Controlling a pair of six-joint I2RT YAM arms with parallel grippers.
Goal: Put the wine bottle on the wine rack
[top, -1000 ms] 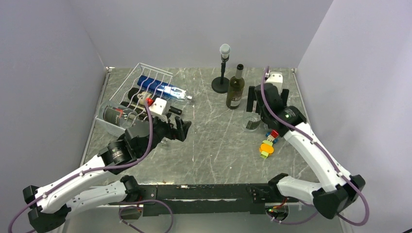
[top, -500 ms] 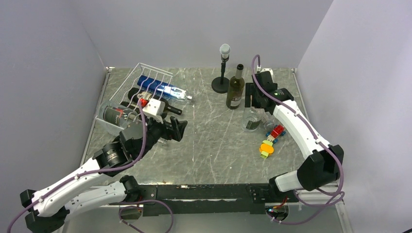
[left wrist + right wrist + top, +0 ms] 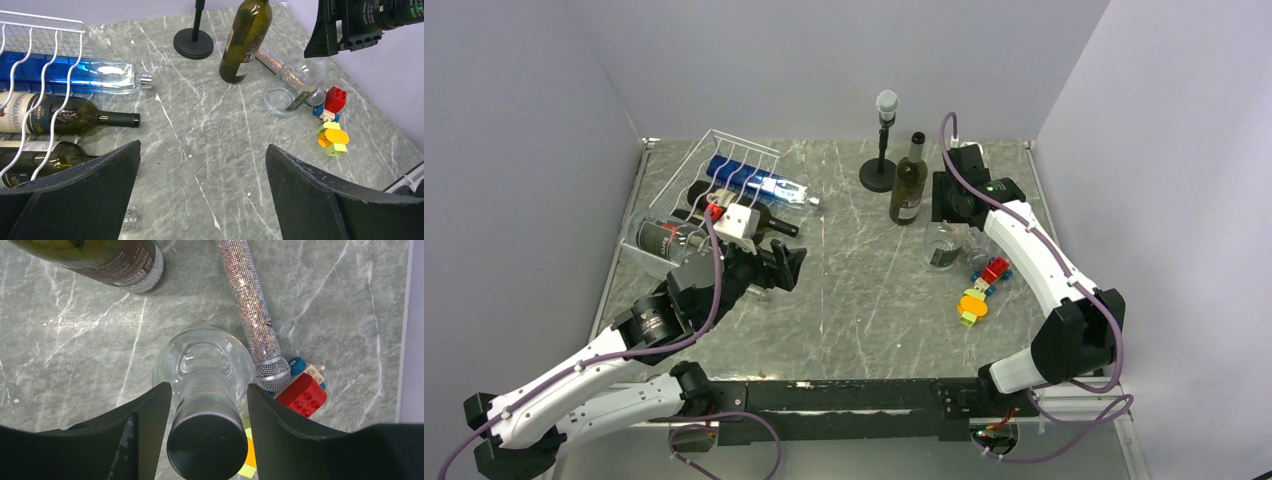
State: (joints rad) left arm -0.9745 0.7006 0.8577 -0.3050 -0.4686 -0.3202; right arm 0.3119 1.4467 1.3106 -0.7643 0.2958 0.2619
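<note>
A dark green wine bottle (image 3: 909, 188) (image 3: 245, 45) stands upright at the back of the table, with its base showing in the right wrist view (image 3: 115, 262). Just right of it stands a clear glass bottle (image 3: 942, 246) (image 3: 207, 360) with a black cap. My right gripper (image 3: 950, 212) (image 3: 208, 387) hangs over it, one finger on each side of the neck with a narrow gap on both sides. The white wire wine rack (image 3: 724, 150) (image 3: 30, 30) at the back left holds a blue bottle and two dark bottles. My left gripper (image 3: 789, 265) (image 3: 202, 150) stands wide open over bare table beside the rack.
A black microphone stand (image 3: 882, 172) stands left of the green bottle. A glittery microphone (image 3: 250, 305) lies beside the clear bottle. Coloured toy blocks (image 3: 976, 298) and a red block (image 3: 302, 395) lie to its right. The right wall is close.
My right arm has come down over the clear bottle, and its jaws have narrowed round the neck. The left arm drifted slightly left.
</note>
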